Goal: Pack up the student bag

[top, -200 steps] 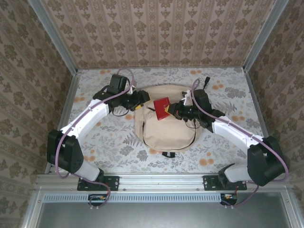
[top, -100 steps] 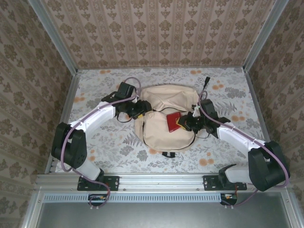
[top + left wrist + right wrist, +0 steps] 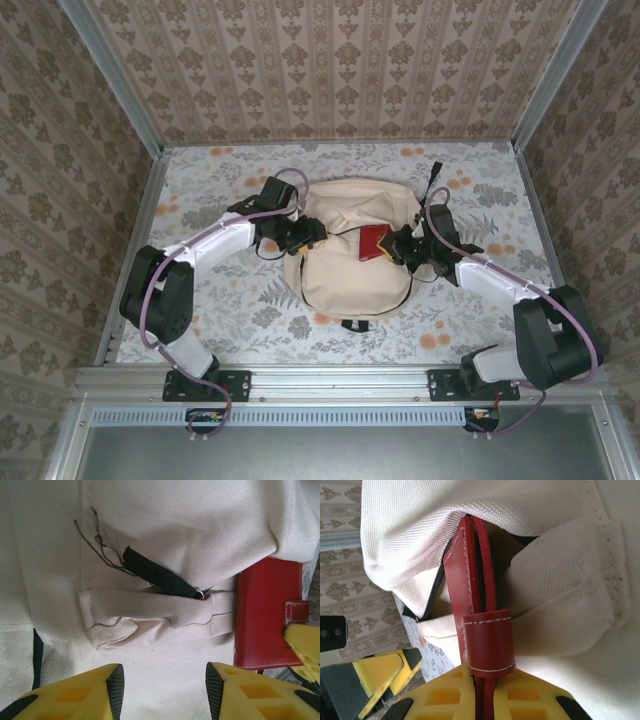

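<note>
Now | left jaws: partly open over student bag (image 3: 175,530) | right jaws: clamped on red wallet (image 3: 487,640)

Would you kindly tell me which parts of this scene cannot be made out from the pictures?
- Top view: the interior of the student bag, covered by its own fabric.
- Right wrist view: the far end of the red wallet, tucked under the bag's flap; the right gripper is cut off by the bottom edge.
- Left wrist view: whether the left gripper touches the fabric; the bottom edge cuts it off.
</note>
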Robot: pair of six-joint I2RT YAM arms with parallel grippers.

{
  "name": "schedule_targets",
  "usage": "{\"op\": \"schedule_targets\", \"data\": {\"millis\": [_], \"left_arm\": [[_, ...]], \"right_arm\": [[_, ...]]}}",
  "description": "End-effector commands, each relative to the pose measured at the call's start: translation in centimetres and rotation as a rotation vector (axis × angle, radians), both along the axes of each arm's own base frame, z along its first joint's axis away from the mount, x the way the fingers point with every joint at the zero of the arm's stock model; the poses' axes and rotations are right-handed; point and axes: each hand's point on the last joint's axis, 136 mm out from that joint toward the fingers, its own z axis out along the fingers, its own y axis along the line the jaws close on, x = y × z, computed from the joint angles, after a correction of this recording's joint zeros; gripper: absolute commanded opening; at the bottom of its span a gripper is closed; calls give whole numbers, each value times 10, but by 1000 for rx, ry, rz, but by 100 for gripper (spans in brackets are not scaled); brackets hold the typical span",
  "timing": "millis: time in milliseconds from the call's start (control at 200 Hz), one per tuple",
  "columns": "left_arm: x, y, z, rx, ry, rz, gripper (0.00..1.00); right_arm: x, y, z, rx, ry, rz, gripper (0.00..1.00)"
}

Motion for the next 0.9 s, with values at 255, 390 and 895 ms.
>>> {"op": "schedule_targets", "data": {"millis": [255, 390, 895], "left_arm": [[8, -5, 4, 18, -41, -8, 48], [10, -4, 9, 32, -67, -19, 48], [45, -52, 28, 192, -353, -191, 51]], "right_arm": [[22, 31, -2, 51, -11, -50, 8], [7, 0, -11, -38, 33, -179, 8], [1, -25, -5, -43, 11, -290, 9]]}}
